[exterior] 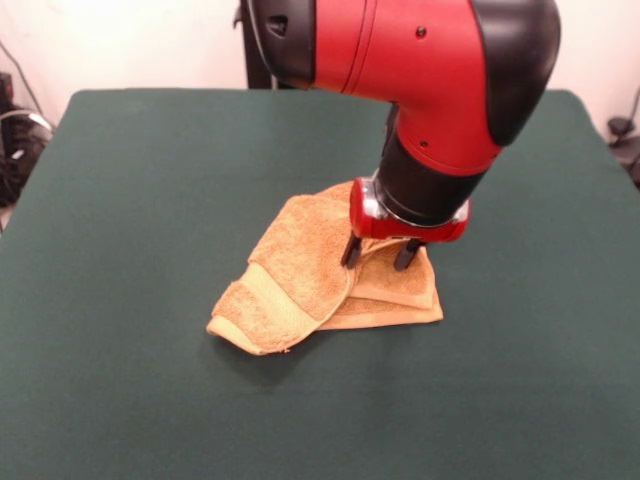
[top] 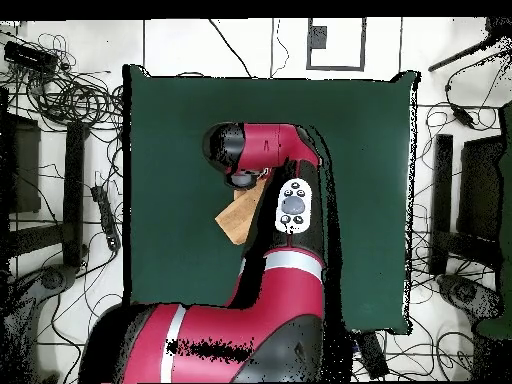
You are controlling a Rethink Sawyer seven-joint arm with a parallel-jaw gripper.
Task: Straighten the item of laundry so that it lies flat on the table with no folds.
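From the front, the towel [exterior: 320, 280] lies crumpled near the middle of the green surface [exterior: 120, 250], folded over itself in several layers. One end with a woven band stripe curls over at the lower left of the heap, and flatter layers stick out at the lower right. The red and black arm [exterior: 420, 60] comes down over the towel's right part. The gripper [exterior: 380, 255] sits low on the cloth, its two dark fingers [exterior: 351, 251] set apart, their tips touching or pressing into the upper layers. Whether any fabric is pinched between them is hard to tell from here.

From overhead, the arm [top: 270, 240] covers most of the towel [top: 238, 215]; only a tan corner shows beside it, toward the middle of the surface [top: 370, 150]. The gripper itself is hidden under the arm's wrist.
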